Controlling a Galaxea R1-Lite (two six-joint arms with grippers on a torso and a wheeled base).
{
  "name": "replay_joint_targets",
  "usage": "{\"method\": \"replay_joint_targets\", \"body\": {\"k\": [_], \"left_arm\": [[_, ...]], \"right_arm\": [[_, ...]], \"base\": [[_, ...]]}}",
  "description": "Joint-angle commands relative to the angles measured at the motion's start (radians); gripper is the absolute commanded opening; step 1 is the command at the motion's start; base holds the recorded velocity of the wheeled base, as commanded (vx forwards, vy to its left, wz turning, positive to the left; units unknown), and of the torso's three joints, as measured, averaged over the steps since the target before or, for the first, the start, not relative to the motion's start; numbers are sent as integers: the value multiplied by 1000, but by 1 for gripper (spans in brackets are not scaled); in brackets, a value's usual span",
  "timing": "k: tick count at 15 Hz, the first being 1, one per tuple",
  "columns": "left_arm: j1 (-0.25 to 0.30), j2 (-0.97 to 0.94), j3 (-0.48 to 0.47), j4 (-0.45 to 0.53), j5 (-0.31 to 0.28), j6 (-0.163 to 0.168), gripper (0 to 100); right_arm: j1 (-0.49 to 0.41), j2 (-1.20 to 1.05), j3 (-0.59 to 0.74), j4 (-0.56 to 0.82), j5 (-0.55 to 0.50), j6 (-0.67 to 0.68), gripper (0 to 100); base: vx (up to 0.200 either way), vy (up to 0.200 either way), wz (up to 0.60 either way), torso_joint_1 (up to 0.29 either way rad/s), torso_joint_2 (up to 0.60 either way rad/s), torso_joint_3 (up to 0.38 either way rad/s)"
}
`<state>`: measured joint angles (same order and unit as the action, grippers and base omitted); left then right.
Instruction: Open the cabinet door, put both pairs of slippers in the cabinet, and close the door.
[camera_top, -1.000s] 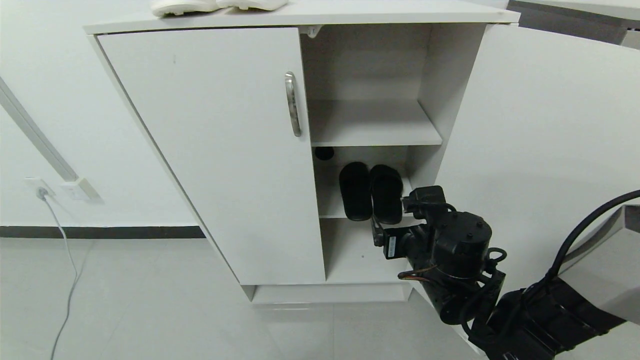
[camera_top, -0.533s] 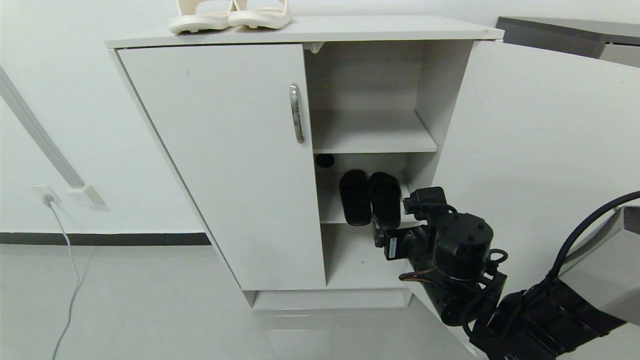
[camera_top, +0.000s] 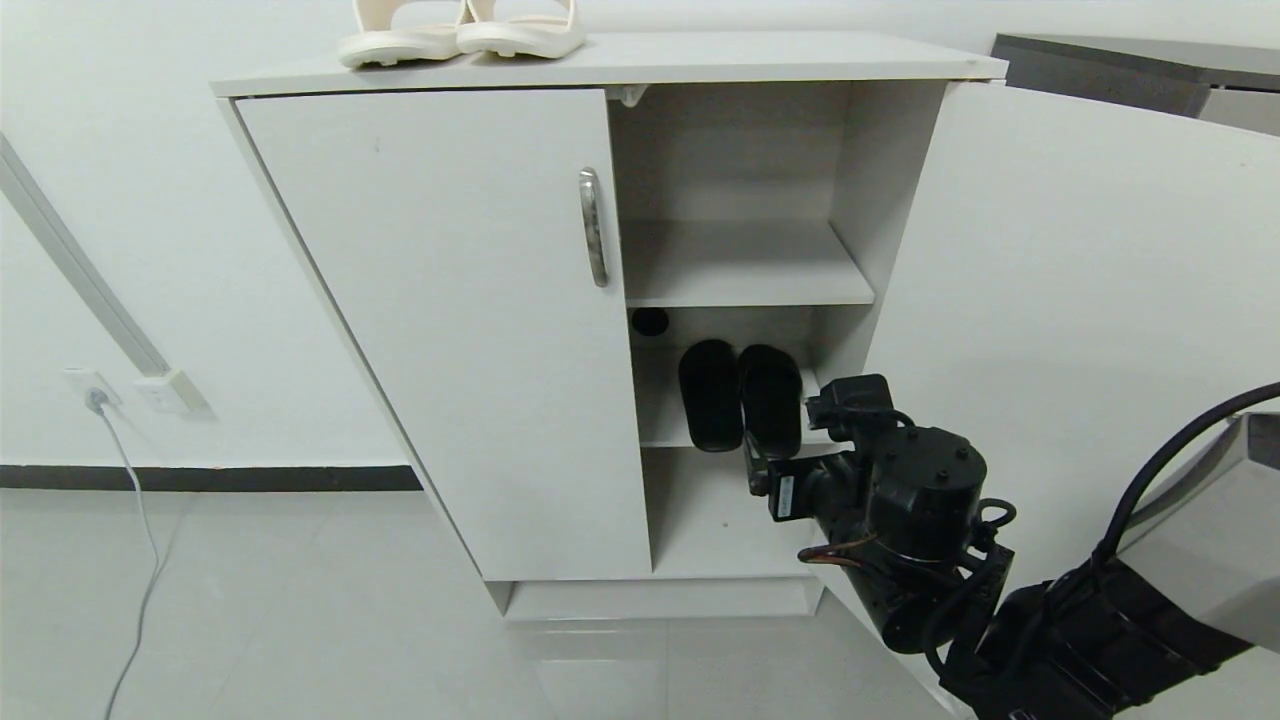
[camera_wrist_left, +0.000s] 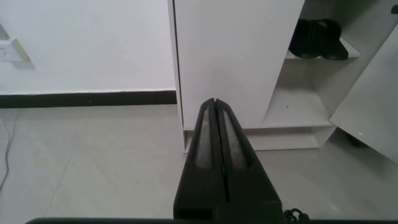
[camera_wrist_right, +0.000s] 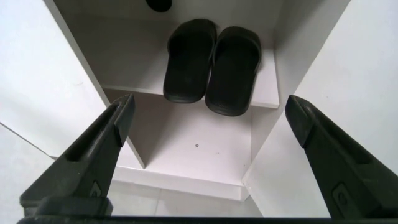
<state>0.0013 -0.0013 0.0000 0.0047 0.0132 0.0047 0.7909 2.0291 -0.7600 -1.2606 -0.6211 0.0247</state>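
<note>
A white cabinet (camera_top: 600, 62) stands with its left door (camera_top: 440, 320) shut and its right door (camera_top: 1050, 280) swung open. A pair of black slippers (camera_top: 740, 395) lies side by side on the middle shelf, toes inward; the same black slippers (camera_wrist_right: 211, 65) lie just ahead of the right wrist camera. A pair of cream slippers (camera_top: 460, 30) rests on the cabinet top. My right gripper (camera_top: 775, 450) is open and holds nothing, just in front of the shelf edge below the black pair. My left gripper (camera_wrist_left: 214, 104) is shut and holds nothing, low over the floor and facing the cabinet base.
The upper shelf (camera_top: 740, 270) and bottom compartment (camera_top: 710, 520) hold nothing. A metal handle (camera_top: 592, 228) sits on the shut door. A wall socket (camera_top: 90, 395) with a trailing cable (camera_top: 140, 560) is at the left. Grey furniture (camera_top: 1130, 60) stands behind the open door.
The whole head picture shifted a second ago, bringing more of the cabinet top and cream slippers into view; the camera moved. Nothing has changed in the last half second.
</note>
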Motion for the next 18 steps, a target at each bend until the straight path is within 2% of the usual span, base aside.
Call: {"method": "replay_joint_targets", "body": {"k": [1, 2, 18], "left_arm": [[0, 1, 0, 0, 1, 0, 0], [0, 1, 0, 0, 1, 0, 0], [0, 1, 0, 0, 2, 0, 0]], "right_arm": [[1, 3, 1, 0, 0, 0, 100], [1, 3, 1, -6, 0, 0, 100], [1, 10, 11, -8, 4, -2, 100]], "base": [[0, 0, 0, 0, 0, 0], [0, 0, 0, 0, 0, 0], [0, 200, 0, 3, 5, 4]]}}
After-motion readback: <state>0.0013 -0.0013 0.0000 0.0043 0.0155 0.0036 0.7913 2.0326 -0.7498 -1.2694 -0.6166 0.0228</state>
